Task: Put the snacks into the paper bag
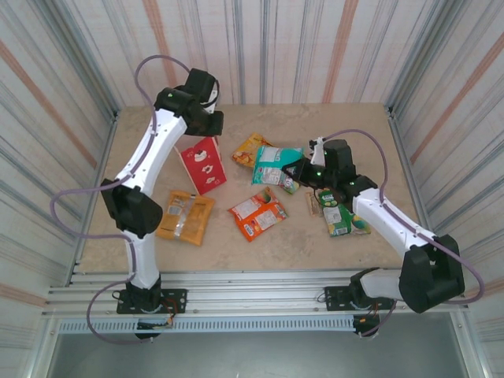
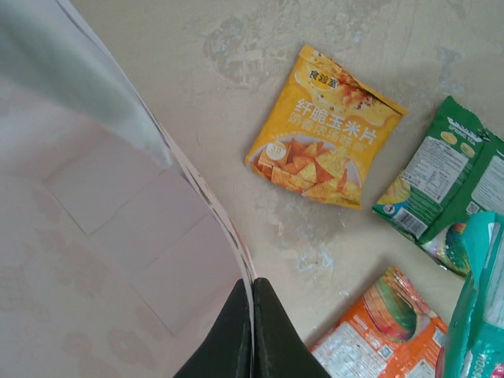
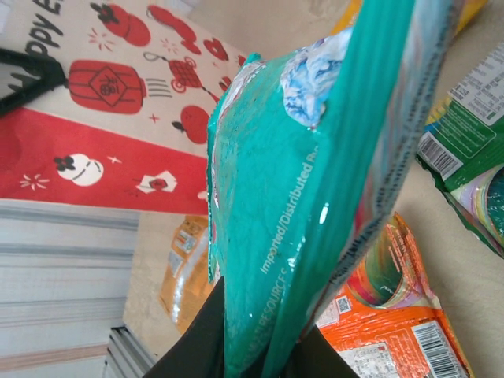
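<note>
Top external view: where does the paper bag [image 1: 203,164] stand? (Reader)

Left of the counter's [image 1: 236,252] middle, nearer the far edge. Right wrist view: paper bag [image 3: 110,126], white upper part with red lanterns, red lower part. (Legend)

What does the left gripper [image 1: 209,126] hold? (Reader)

The bag's top rim. Left wrist view: left gripper [image 2: 253,287], fingers pressed together with the thin paper edge pinched between them; the paper bag [image 2: 118,220] shows as a pale wall to their left. (Legend)

And the right gripper [image 1: 298,169]? (Reader)

Clamped narrowly on the teal packet [image 1: 274,164], at the counter's middle toward the far edge, right of the bag. Right wrist view: right gripper [image 3: 260,339], teal packet [image 3: 315,197] standing on edge between the fingers. (Legend)

Which snacks lie loose? (Reader)

- Yellow-orange packet [image 1: 249,150] [image 2: 327,130]: near the far edge, between bag and teal packet.
- Orange packet [image 1: 257,214] [image 2: 386,331] [image 3: 394,315]: middle, toward the near edge.
- Second yellow-orange packet [image 1: 186,216]: toward the left edge.
- Green packet [image 1: 289,186] [image 2: 441,185] [image 3: 465,118]: just beside the teal packet.
- Second green packet [image 1: 344,219] and brown bar [image 1: 314,205]: right of the middle. (Legend)
</note>
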{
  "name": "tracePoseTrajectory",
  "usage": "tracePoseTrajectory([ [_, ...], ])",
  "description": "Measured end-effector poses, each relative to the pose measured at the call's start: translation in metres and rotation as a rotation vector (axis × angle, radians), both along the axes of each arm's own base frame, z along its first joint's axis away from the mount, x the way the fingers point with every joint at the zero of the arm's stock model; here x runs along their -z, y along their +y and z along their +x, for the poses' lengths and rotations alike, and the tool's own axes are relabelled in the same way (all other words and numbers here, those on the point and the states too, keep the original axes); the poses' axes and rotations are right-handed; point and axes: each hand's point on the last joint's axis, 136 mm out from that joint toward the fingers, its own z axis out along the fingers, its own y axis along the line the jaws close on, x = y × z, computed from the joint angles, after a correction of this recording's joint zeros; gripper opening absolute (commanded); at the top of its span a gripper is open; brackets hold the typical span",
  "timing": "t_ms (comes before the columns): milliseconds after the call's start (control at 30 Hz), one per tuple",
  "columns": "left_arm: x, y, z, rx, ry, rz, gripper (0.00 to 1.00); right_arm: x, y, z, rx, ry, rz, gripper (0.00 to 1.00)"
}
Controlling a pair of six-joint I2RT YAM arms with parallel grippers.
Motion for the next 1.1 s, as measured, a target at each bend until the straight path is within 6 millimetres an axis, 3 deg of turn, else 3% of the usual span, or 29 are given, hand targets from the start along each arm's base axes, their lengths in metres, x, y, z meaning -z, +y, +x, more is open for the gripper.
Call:
tracePoseTrajectory([
  [233,0.005,-0.020,-0.025,0.050,0.025,-0.021,0.10,0.002,-0.003,-0.007,0.000,0.000,0.000,0.13],
  [467,0.013,-0.041,-0.037,0.098,0.047,-0.041,0.40,0.000,-0.006,-0.013,0.007,-0.007,-0.004,0.13],
  [600,0.001,-0.041,-0.040,0.097,0.025,-0.058,0.48,-0.005,-0.006,-0.016,0.004,-0.020,-0.020,0.13],
  [700,-0.020,-0.038,-0.045,0.096,-0.020,-0.081,0.53,-0.014,-0.004,-0.016,-0.003,-0.036,-0.040,0.13],
  [833,-0.059,-0.030,-0.054,0.093,-0.105,-0.124,0.56,-0.051,0.001,-0.011,-0.015,-0.116,-0.054,0.13],
  [933,-0.086,-0.019,-0.060,0.077,-0.166,-0.152,0.56,-0.095,0.008,-0.007,-0.029,-0.218,-0.057,0.13],
  [1100,-0.113,0.010,-0.067,0.006,-0.219,-0.170,0.56,-0.166,0.026,-0.003,-0.064,-0.395,-0.062,0.13],
])
